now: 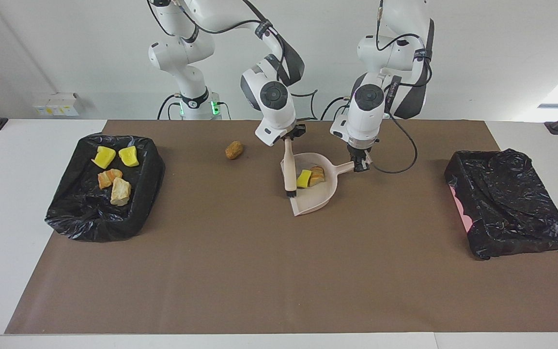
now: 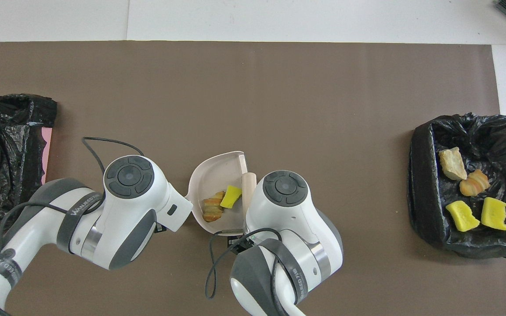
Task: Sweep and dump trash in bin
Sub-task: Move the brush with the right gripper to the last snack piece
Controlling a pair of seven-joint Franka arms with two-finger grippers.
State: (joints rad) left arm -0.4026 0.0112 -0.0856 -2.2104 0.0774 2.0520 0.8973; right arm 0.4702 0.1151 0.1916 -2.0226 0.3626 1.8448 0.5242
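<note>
Jaws clamp brush [image 1: 288, 169] and dustpan [image 1: 318, 198] handles; only the facing view shows brown chunk [image 1: 233, 150].

two chunks [image 2: 220, 202] in dustpan [image 2: 215, 169], brush [image 2: 248, 186] beside

White lettering on dark band of left arm [image 2: 77, 210], overhead view: reads roughly "WANLEED", end unclear. Similar lettering on dark band of right arm [image 2: 294, 274]: illegible. Facing view: band lettering too small to read.

From overhead, the arms' wrists hide both grippers and the brown chunk [image 1: 233, 150].
</note>
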